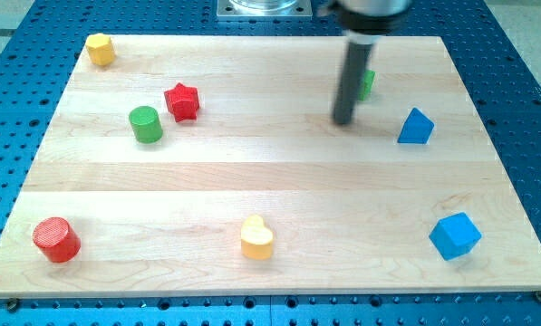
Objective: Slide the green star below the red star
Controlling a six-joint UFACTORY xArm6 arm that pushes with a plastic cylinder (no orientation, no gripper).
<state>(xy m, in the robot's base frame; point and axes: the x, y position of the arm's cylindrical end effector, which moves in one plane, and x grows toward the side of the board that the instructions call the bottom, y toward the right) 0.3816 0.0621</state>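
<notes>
The green star point(368, 84) lies near the view's top right, mostly hidden behind my rod, with only its right edge showing. The red star point(182, 101) lies at the upper left, far from it. My tip point(343, 121) rests on the board just below and left of the green star, close to it; I cannot tell if they touch.
A green cylinder point(146, 124) sits just left of and below the red star. A yellow block point(101, 49) is at the top left corner, a red cylinder point(56, 240) at bottom left, a yellow heart point(257, 238) at bottom middle, a blue triangle point(416, 127) and a blue cube point(455, 235) at right.
</notes>
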